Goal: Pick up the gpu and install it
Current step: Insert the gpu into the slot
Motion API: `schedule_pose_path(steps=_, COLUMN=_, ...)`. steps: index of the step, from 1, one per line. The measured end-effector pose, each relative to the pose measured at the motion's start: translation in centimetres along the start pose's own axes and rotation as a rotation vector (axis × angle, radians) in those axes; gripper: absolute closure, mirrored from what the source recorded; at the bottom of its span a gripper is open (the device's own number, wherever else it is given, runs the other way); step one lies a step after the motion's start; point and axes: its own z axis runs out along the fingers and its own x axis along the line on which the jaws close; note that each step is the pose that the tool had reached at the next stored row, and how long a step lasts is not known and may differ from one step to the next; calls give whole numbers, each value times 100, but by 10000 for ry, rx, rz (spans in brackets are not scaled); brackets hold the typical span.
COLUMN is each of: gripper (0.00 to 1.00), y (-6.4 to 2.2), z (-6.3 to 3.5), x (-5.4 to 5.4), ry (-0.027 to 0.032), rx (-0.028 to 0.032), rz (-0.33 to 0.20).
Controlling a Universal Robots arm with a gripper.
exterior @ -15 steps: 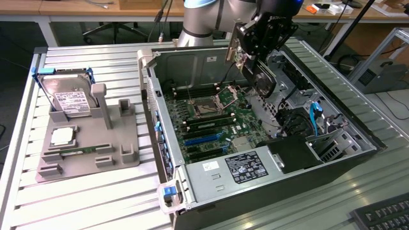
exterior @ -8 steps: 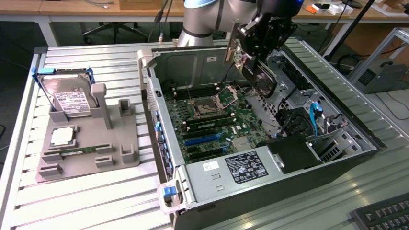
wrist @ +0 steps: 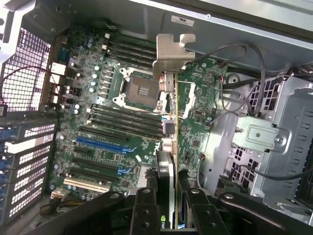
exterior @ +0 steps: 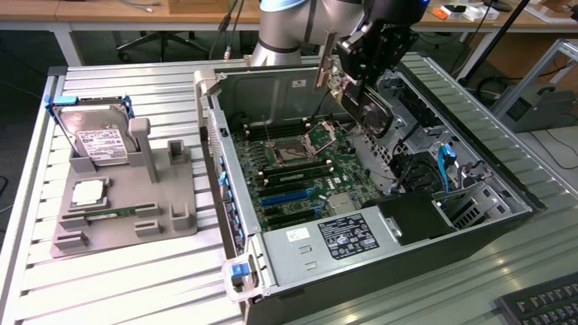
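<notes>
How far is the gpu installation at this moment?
Done: the pick-up; the gripper holds the gpu edge-on. In hand: the card hangs above the motherboard inside the open case. Left: it is not yet seated in any slot.

Arm (exterior: 287, 37): thick round tube of smooth silver-grey metal with a soft shine.
Joint caps (exterior: 287, 4): blue bands at the top ends of the grey sections.
Gripper (exterior: 359, 64): matte black and blocky, made of angular plates, darker than the arm above it.
Fingers (wrist: 145, 208): two flat black bars side by side, each with round screw heads set down its face.
Side links (wrist: 98, 205): black slanted bars, one outside each finger, with rounded ends.
Pivot pins (wrist: 115, 196): round and dull grey, seated where the links meet the fingers.
</notes>
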Motion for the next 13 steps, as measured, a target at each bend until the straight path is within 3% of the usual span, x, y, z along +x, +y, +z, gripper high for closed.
schedule_pose_path(steps=13, gripper=73, y=-3, z=9, x=1, ry=-5, rx=-28, rz=-1094)
